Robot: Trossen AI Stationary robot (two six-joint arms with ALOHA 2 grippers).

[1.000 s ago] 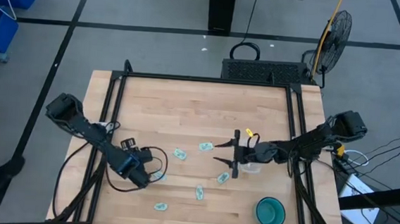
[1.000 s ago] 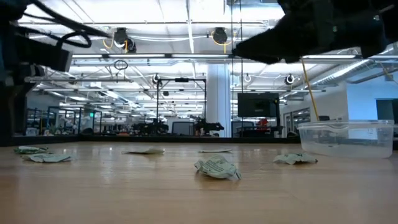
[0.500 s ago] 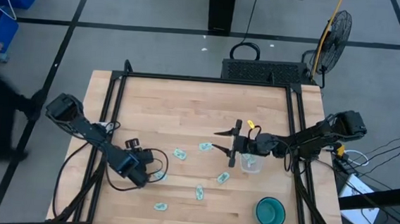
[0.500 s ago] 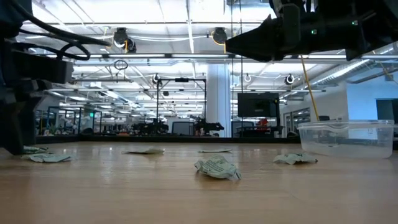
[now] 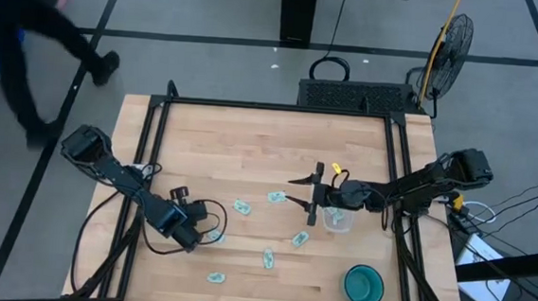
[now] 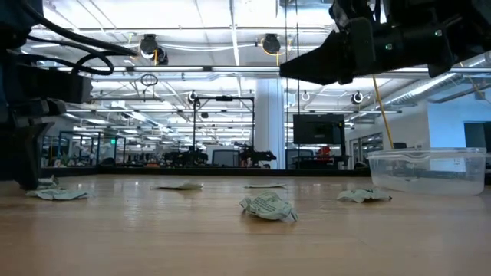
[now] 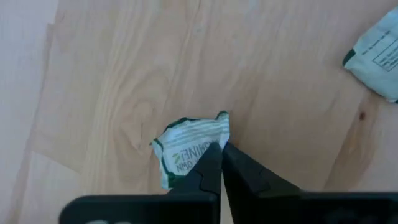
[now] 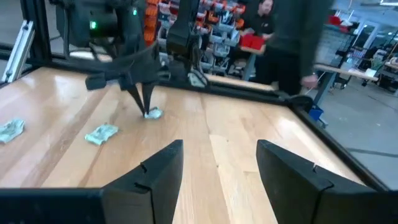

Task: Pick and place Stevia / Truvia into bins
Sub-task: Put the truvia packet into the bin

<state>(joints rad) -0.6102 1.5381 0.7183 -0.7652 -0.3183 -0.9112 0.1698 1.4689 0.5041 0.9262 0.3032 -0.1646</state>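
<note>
Pale wood planks make up the desk [image 5: 251, 140], framed by black rails, with grey floor all round it and a person [image 5: 31, 29] walking past its far left corner in the high view. Left jaws [image 7: 221, 152] are down at the desk surface on the near left side, pressed together and pinching the edge of a crumpled green-and-white packet [image 7: 186, 149] that lies flat on the wood; the right wrist view shows the same pinch from across the desk, the thin tips meeting on that packet [image 8: 152, 114]. Another packet [image 7: 376, 56] lies near it, apart from the jaws.

Right jaws [image 5: 305, 199] hang above the middle of the desk, spread wide and holding nothing, as the right wrist view shows with bare wood between the two dark fingers [image 8: 155, 171]. Just behind them, under the right arm, stands the clear tub [image 5: 337, 219], which also shows on the right of the low view [image 6: 427, 169].

Loose packets are scattered between the two arms: one [image 5: 241, 206] and one [image 5: 276, 197] toward the middle, one [image 5: 300, 238] near the tub, one [image 5: 268, 258] nearer the front, and one [image 5: 215, 278] close to the front edge. A round teal cup [image 5: 364, 285] stands at the near right corner, well apart from the tub.
</note>
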